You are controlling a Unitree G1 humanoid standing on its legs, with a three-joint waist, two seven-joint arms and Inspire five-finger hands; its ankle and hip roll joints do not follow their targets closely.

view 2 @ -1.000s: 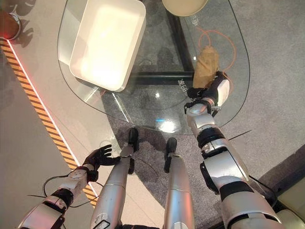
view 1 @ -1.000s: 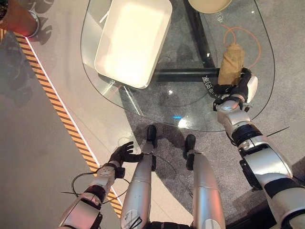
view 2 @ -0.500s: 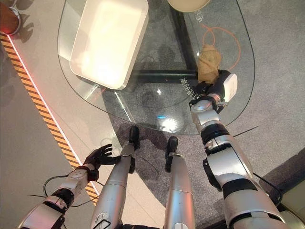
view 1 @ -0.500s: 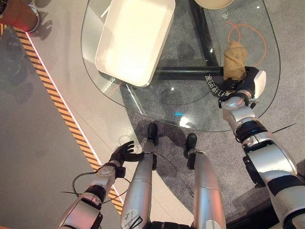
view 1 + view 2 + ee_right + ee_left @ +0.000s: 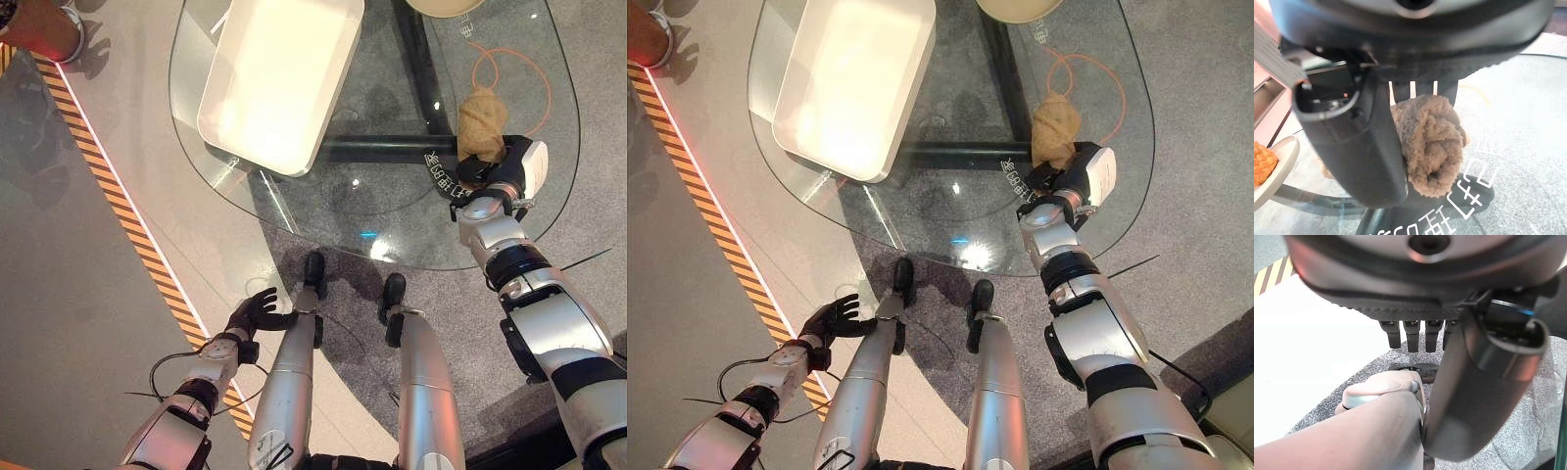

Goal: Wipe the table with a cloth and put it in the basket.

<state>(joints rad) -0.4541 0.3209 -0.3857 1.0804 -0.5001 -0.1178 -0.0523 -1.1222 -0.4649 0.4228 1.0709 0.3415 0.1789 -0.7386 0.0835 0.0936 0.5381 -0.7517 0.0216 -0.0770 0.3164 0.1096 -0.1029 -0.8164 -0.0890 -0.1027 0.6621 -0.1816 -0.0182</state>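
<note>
I have the bunched tan terry cloth (image 5: 482, 124) clamped in my right hand (image 5: 500, 172), thumb and fingers curled round its near end, so the rest of it lies on the rounded clear glass table (image 5: 392, 211) toward the far right side, just beside an orange cord loop (image 5: 524, 83). I judge the wiping is yet to begin. To do it well I want the cloth pressed flat on the glass rather than dragged as a lump, and I'd sweep leftward in broad passes, keeping clear of the cord and the cream bowl (image 5: 1019, 8) at the far edge. The white rectangular plastic basket (image 5: 279, 78) sits on the table's left part, well apart from the cloth. My left hand (image 5: 253, 313) hangs low beside the table, fingers relaxed and holding nothing.
</note>
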